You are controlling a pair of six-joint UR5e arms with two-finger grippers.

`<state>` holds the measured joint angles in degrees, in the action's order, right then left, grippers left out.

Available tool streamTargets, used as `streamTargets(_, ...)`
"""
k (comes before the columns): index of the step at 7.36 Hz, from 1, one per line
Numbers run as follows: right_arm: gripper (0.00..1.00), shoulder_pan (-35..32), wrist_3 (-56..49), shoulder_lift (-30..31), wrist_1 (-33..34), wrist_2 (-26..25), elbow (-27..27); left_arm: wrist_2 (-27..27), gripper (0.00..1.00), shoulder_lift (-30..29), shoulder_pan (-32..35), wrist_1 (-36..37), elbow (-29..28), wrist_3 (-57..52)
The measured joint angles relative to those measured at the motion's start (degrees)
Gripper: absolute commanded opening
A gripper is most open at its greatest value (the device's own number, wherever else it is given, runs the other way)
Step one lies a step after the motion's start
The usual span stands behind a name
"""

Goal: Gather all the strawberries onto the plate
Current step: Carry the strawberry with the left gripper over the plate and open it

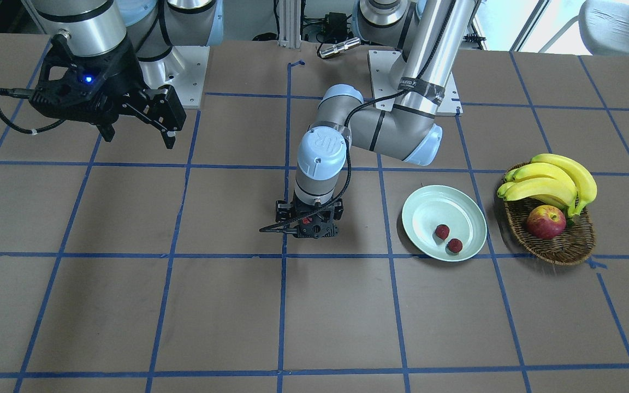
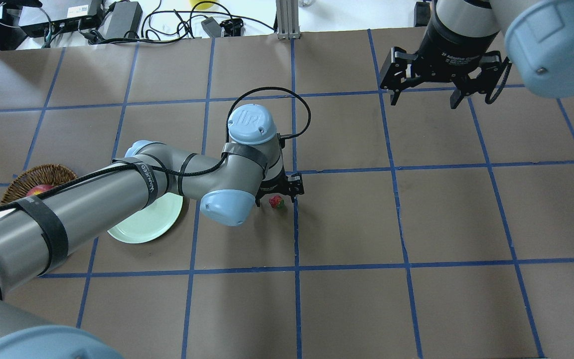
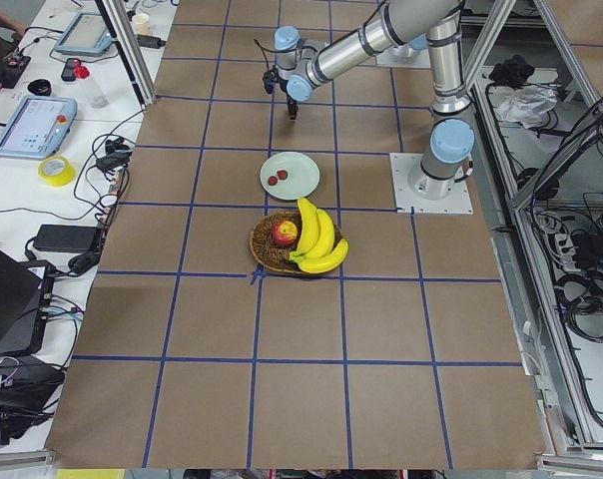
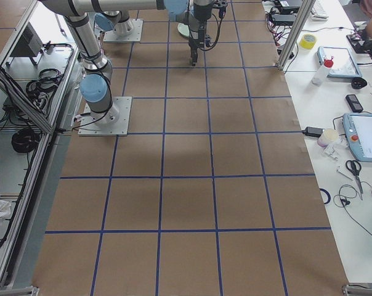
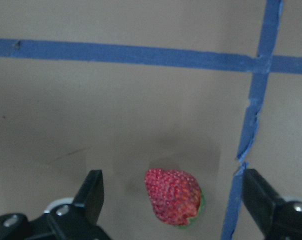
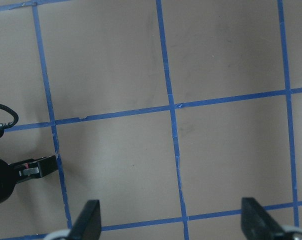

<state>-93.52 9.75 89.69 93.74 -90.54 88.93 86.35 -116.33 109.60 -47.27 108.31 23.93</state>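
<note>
One red strawberry (image 5: 173,196) with a green cap lies on the brown table beside a blue tape line; it also shows in the overhead view (image 2: 276,202). My left gripper (image 2: 277,196) is open and low over it, with one finger (image 5: 91,192) on each side and not touching it. The pale mint-green plate (image 1: 434,204) lies to the left arm's side and holds two strawberries (image 1: 442,231) (image 1: 455,245). My right gripper (image 1: 138,136) is open and empty, held high and far from the plate.
A brown wicker basket (image 1: 557,248) with bananas (image 1: 555,180) and a red-yellow apple (image 1: 545,221) stands just beyond the plate. Blue tape lines grid the table. The left arm's elbow hangs over part of the plate in the overhead view (image 2: 147,224).
</note>
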Motion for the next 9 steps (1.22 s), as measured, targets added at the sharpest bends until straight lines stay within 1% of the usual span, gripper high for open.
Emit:
streamTargets(1, 1.00, 0.0, -0.7, -0.2, 1.4, 0.0, -0.3, -0.1, 0.24, 0.0, 0.0, 0.1, -0.1, -0.2)
streamTargets(2, 1.00, 0.0, -1.1, -0.3, 1.7, 0.0, -1.3, -0.1, 0.16, 0.0, 0.0, 0.1, -0.1, -0.4)
streamTargets(4, 1.00, 0.3, -1.2, -0.4, -3.9, -0.2, -4.5, 0.1, 0.16, 0.8, -0.1, 0.0, -0.2, -0.9)
streamTargets(5, 1.00, 0.3, -1.2, -0.4, -5.6, -0.1, -5.0, 0.3, 0.15, 2.4, -1.0, -0.8, -0.5, -1.6)
streamTargets(6, 1.00, 0.3, -1.2, -0.4, -5.8, -0.1, -5.1, 0.7, 0.15, 4.6, -3.4, -3.2, -1.0, -5.1)
streamTargets(8, 1.00, 0.2, -1.4, -0.5, -4.1, 0.0, -5.0, 2.0, 0.15, 10.0, -13.5, -11.3, -1.9, -20.9)
streamTargets(9, 1.00, 0.2, -1.6, -0.6, -3.1, 0.0, -4.9, 2.9, 0.14, 12.1, -18.8, -13.9, -2.0, -28.3)
